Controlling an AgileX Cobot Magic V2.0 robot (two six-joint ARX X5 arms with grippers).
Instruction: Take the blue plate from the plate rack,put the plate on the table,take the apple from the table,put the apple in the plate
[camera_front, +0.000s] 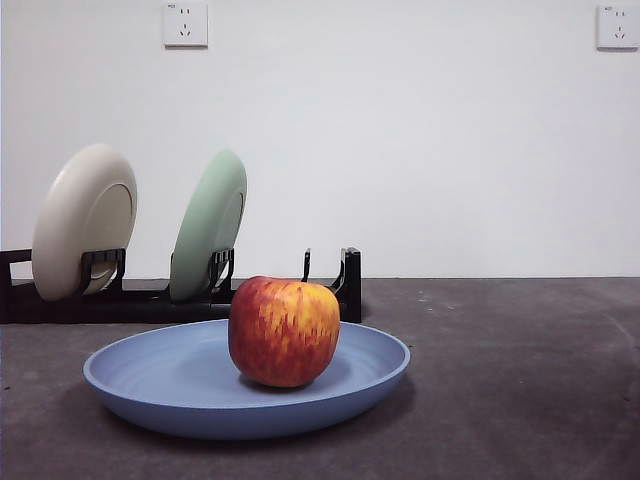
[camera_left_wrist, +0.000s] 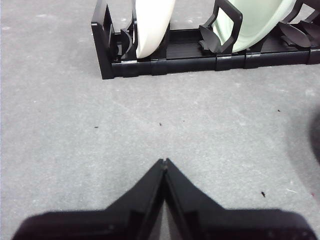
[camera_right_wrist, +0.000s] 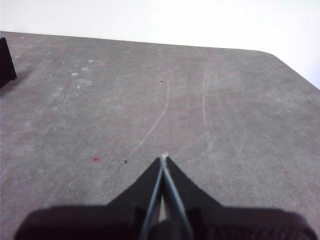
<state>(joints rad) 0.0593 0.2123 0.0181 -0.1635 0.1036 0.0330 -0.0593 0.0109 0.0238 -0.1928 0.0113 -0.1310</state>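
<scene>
The apple, firm, smooth and liable to roll, sits in the blue plate on the table near the plate rack, best gripped across its widest middle, while the left gripper and right gripper hover elsewhere, jaws pressed together, holding nothing.

Only the two grippers of the robot are visible, each seen from its own wrist camera. The left gripper is matte black throughout: two wedge-shaped jaws rise from a broad, dark, blurred base and taper to one sharp point. Their inner faces are flat and smooth, with a thin pale seam between them. The right gripper has the same black, angular build and wide base. Its seam shows lighter grey edges, and a small pale fleck sits at the very tip. No cables, screws or markings can be made out.
</scene>
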